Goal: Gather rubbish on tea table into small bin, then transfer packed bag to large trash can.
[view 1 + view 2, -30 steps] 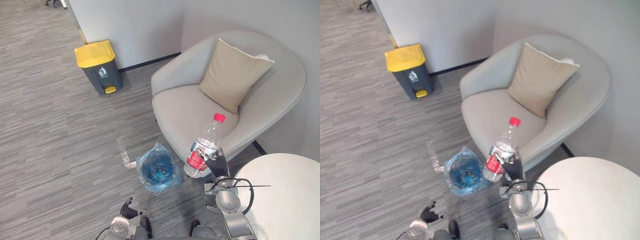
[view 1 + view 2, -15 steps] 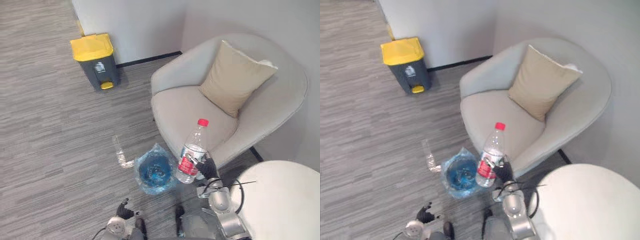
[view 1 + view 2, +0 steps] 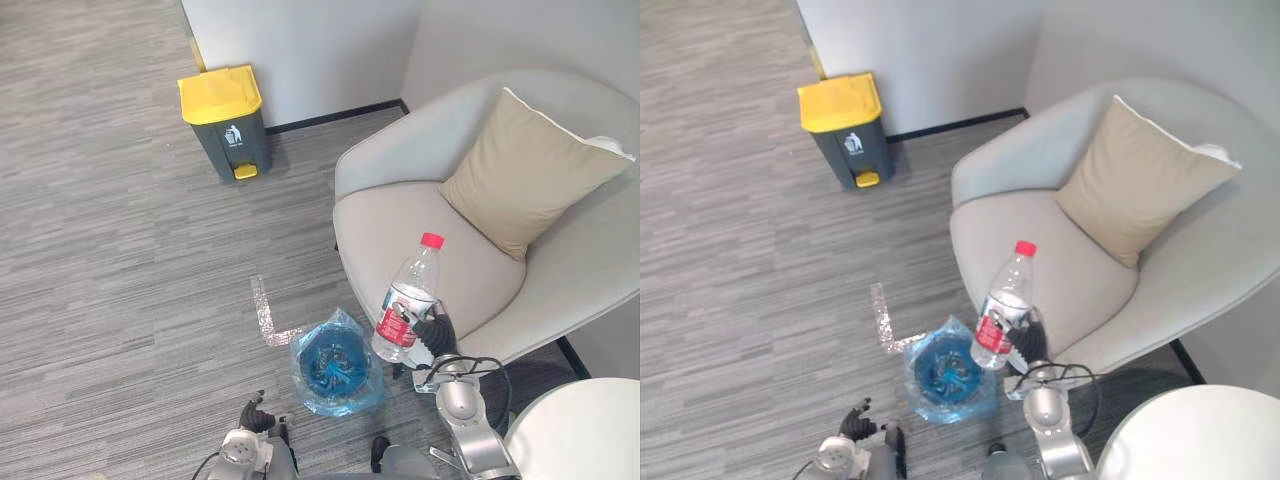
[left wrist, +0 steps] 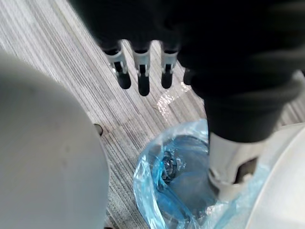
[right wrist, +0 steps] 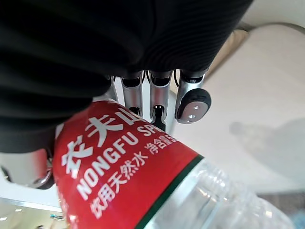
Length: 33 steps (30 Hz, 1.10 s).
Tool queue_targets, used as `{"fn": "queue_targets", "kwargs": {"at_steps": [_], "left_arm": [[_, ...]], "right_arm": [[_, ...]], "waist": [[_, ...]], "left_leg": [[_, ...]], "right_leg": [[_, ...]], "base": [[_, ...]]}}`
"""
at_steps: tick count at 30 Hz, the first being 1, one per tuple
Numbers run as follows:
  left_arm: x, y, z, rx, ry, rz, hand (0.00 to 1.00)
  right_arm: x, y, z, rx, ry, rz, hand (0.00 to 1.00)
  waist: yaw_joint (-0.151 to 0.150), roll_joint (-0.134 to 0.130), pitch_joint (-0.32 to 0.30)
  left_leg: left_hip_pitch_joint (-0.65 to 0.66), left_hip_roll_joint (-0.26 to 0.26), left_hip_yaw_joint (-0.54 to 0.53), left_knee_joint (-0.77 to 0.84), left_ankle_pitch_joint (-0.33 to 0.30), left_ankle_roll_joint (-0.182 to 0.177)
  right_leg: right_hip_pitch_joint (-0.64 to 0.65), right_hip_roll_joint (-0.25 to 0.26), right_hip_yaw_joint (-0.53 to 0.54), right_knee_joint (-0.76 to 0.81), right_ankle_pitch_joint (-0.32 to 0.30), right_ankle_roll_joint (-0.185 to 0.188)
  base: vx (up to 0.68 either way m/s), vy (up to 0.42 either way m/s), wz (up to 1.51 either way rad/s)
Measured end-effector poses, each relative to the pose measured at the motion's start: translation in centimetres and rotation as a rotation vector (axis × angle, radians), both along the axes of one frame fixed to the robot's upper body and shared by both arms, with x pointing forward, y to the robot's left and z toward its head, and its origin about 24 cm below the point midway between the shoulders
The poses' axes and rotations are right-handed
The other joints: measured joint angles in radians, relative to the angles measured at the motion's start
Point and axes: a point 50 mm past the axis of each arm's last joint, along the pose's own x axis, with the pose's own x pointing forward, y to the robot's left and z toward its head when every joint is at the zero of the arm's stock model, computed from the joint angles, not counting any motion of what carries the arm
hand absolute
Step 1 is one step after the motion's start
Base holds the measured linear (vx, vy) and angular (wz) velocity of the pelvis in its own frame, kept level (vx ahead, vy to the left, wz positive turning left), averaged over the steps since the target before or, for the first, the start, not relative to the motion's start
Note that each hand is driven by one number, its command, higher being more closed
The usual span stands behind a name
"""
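A: Containers first. What did you log?

B: Three. The small bin (image 3: pixel 303 376) sat on the carpet at 6 o'clock of the head view, lined with a blue bag (image 4: pixel 148 204) that puffed out over the rim. There were a few crumpled bits at the bottom, and I could not tell what they were.

A: And the big one?

B: The large trash can (image 3: pixel 240 148) stood at 11 o'clock from the small bin, well apart from it and against the wall. It had a grey body and a yellow lid (image 3: pixel 219 93), which was shut, so the contents were hidden.

A: Third?

B: The plastic bottle (image 3: pixel 408 298). It was clear, with a red label and its red cap (image 3: pixel 432 240) on. It was held off the floor near upright, with the cap leaning toward 1 o'clock. It was at 2 o'clock of the small bin, just beside the bag's edge and not in it. I could not tell if there was liquid inside.

A: Hands?

B: The right hand (image 3: pixel 434 333) had its fingers (image 5: pixel 157 102) and thumb curled round the bottle's label band. The left hand (image 4: pixel 142 72) hung low at 7 o'clock of the bin with its fingers straight and nothing in it.

A: Surroundings?

B: A grey armchair (image 3: pixel 400 215) stood at 2 o'clock with a beige cushion (image 3: pixel 525 172) propped on its back. The edge of the tea table (image 3: pixel 590 432) showed at 4 o'clock. A strip of clear tape (image 3: pixel 264 312) lay on the carpet at 10 o'clock of the bin.
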Motion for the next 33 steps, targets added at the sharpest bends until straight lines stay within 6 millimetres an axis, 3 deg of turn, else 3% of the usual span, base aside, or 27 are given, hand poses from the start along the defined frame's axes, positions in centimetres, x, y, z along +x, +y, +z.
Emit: {"fn": "queue_targets", "kwargs": {"at_steps": [4, 6, 10, 15, 19, 22, 23, 27, 28, 33], "left_arm": [[0.0, 0.5, 0.0, 0.014, 0.0, -0.001, 0.0], [0.2, 0.5, 0.1, 0.016, -0.009, -0.001, 0.0], [2.9, 0.5, 1.3, 0.018, -0.094, 0.021, 0.0], [7.4, 0.8, 4.0, -0.026, -0.266, 0.142, 0.0], [10.7, 1.2, 6.7, -0.07, -0.404, 0.249, 0.0], [12.5, 1.5, 8.4, -0.085, -0.484, 0.293, 0.0], [13.5, 1.7, 9.7, -0.101, -0.546, 0.32, 0.0], [15.3, 1.9, 12.3, -0.145, -0.667, 0.369, 0.0], [16.2, 1.8, 13.5, -0.155, -0.719, 0.365, 0.0], [17.6, 1.2, 15.9, -0.195, -0.817, 0.358, 0.0]], "right_arm": [[0.8, 1.1, -0.1, -0.021, -0.002, 0.047, 1.0], [1.9, 1.5, 0.0, -0.05, -0.009, 0.074, 1.0], [4.4, 1.1, 1.4, -0.129, -0.068, 0.102, 1.0], [7.5, 1.6, 4.5, -0.166, -0.173, 0.098, 1.0], [9.2, 3.0, 7.3, -0.21, -0.28, 0.143, 1.0], [10.2, 3.5, 9.2, -0.225, -0.348, 0.145, 1.0], [10.6, 3.7, 10.5, -0.224, -0.392, 0.132, 1.0], [11.9, 3.7, 13.5, -0.223, -0.48, 0.094, 1.0], [12.4, 3.8, 15.0, -0.223, -0.526, 0.08, 1.0], [14.2, 3.7, 16.8, -0.237, -0.54, 0.041, 1.0]], "waist": [[0.007, 0.005, 0.003], [0.008, 0.021, 0.014], [0.004, 0.043, 0.116], [0.024, 0.044, 0.234], [0.046, 0.043, 0.25], [0.049, 0.035, 0.276], [0.052, 0.033, 0.279], [0.062, 0.021, 0.309], [0.075, 0.013, 0.318], [0.096, 0.012, 0.324]], "left_leg": [[0.004, 0.0, 0.034, -0.009, -0.002, 0.003], [-0.038, 0.006, 0.057, 0.001, -0.002, 0.004], [-0.174, 0.023, 0.063, 0.105, -0.015, 0.023], [-0.416, 0.044, 0.048, 0.328, -0.07, 0.047], [-0.666, 0.07, 0.03, 0.495, -0.105, 0.057], [-0.756, 0.072, 0.017, 0.524, -0.108, 0.056], [-0.829, 0.078, 0.017, 0.533, -0.092, 0.06], [-0.927, 0.08, 0.023, 0.529, -0.05, 0.073], [-0.974, 0.08, 0.019, 0.53, -0.026, 0.076], [-1.063, 0.08, -0.002, 0.54, -0.003, 0.075]], "right_leg": [[-0.032, -0.005, 0.037, 0.009, 0.008, 0.013], [-0.105, 0.002, 0.065, 0.052, 0.008, 0.014], [-0.254, 0.005, 0.08, 0.163, 0.007, 0.015], [-0.494, -0.011, 0.1, 0.389, -0.054, 0.039], [-0.723, -0.014, 0.099, 0.527, -0.104, 0.039], [-0.807, -0.017, 0.097, 0.564, -0.108, 0.038], [-0.881, -0.019, 0.095, 0.585, -0.107, 0.036], [-0.986, -0.028, 0.087, 0.617, -0.097, 0.031], [-1.037, -0.029, 0.084, 0.633, -0.09, 0.026], [-1.119, -0.03, 0.067, 0.665, -0.089, 0.023]], "base": [[0.02, 0.048, -0.27], [-0.07, 0.013, -0.4], [-0.14, 0.006, -0.13], [-0.22, 0.033, 0.05], [-0.22, 0.011, 0.01], [-0.2, 0.015, 0.12], [-0.14, -0.007, 0.17], [-0.09, -0.013, 0.17], [-0.03, -0.011, 0.1], [0.02, -0.015, 0.1]]}}
